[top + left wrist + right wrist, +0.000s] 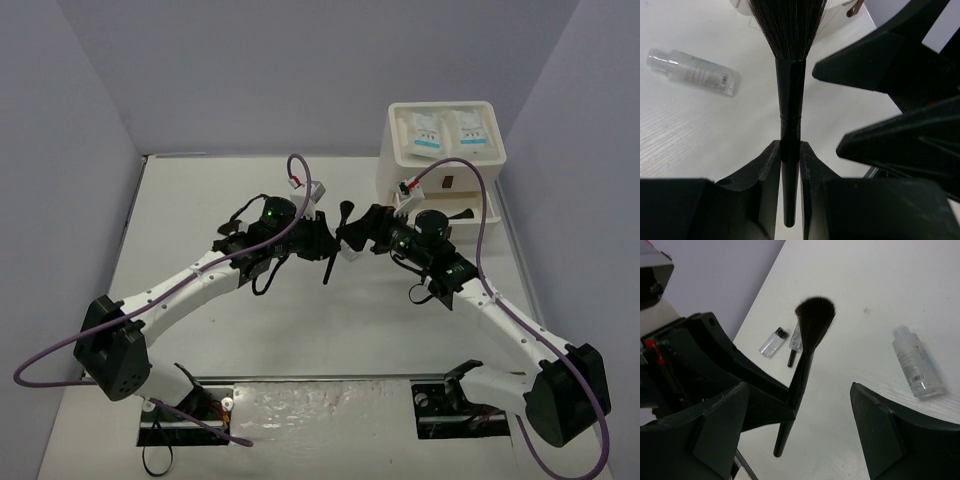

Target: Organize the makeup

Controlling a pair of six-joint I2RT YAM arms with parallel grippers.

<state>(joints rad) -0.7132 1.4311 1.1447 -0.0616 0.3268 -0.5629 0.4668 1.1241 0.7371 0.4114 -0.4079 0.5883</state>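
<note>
My left gripper point(789, 146) is shut on the handle of a thin black brush point(790, 95), bristles pointing away; in the top view the gripper point(320, 238) holds the brush point(335, 245) above the table's middle. My right gripper point(799, 387) is open, its fingers point(890, 430) spread on either side of the same brush point(807, 352) without touching it; in the top view it point(362, 232) faces the left gripper. A clear vial point(692, 72) lies on the table, also in the right wrist view point(917, 362). Two small vials point(772, 342) lie beyond. Two white sachets point(445, 130) lie in the box's top.
The large white drawer box point(385, 150) stands at the back right, with a lower drawer point(492, 215) pulled open and a dark item inside. Purple walls close in the left, back and right of the table point(200, 220).
</note>
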